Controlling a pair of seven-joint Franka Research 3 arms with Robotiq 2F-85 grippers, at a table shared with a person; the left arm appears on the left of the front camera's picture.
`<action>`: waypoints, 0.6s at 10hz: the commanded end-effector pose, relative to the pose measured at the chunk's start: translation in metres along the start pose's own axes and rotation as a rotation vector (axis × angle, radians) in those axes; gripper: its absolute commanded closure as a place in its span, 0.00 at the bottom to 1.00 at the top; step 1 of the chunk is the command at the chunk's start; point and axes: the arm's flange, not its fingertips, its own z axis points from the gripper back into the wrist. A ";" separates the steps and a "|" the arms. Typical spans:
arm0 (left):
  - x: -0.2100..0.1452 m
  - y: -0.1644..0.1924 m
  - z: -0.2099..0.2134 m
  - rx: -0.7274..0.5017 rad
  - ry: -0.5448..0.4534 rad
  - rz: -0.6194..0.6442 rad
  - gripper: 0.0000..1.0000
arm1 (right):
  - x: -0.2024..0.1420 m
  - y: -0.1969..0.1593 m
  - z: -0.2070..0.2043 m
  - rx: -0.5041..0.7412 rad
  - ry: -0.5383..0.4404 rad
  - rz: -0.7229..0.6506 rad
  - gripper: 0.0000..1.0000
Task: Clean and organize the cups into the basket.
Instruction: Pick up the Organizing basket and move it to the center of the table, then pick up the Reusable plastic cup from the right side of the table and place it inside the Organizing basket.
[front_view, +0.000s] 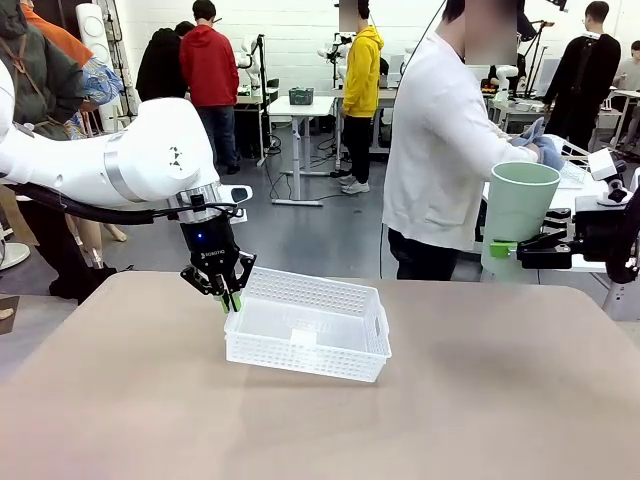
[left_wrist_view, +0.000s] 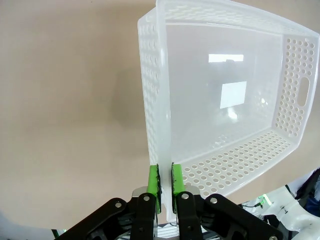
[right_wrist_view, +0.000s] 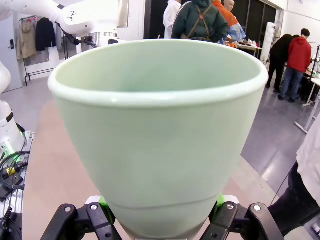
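Observation:
The white lattice basket (front_view: 300, 355) sits near the middle of the table with nothing in it. My left gripper (front_view: 230, 298) comes down at its near-left corner and is shut on the rim of the short wall; in the left wrist view the green pads (left_wrist_view: 154, 181) pinch that wall (left_wrist_view: 155, 100). The pale mint green cup (front_view: 517, 215) stands upright past the table's right edge, with my right gripper (front_view: 505, 250) shut on its lower part. In the right wrist view the cup (right_wrist_view: 160, 145) fills the space between the fingers of that gripper (right_wrist_view: 162, 201). The brown cups are out of view.
A person in a white top (front_view: 440, 150) stands at the far right side, holding a blue cloth (front_view: 545, 148) just above the mint cup. A white wire-frame basket (front_view: 580, 165) is behind it. The tan tabletop (front_view: 150, 400) lies bare around the basket.

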 end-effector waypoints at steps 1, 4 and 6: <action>-0.001 0.000 0.000 0.000 -0.011 0.003 1.00 | 0.000 0.000 0.000 0.000 -0.001 -0.002 0.96; -0.001 0.000 0.000 0.000 -0.011 0.003 1.00 | 0.014 0.004 -0.031 0.060 0.048 0.053 0.20; -0.001 0.000 0.000 0.000 -0.011 0.003 1.00 | 0.037 0.009 -0.093 0.147 0.165 0.106 0.20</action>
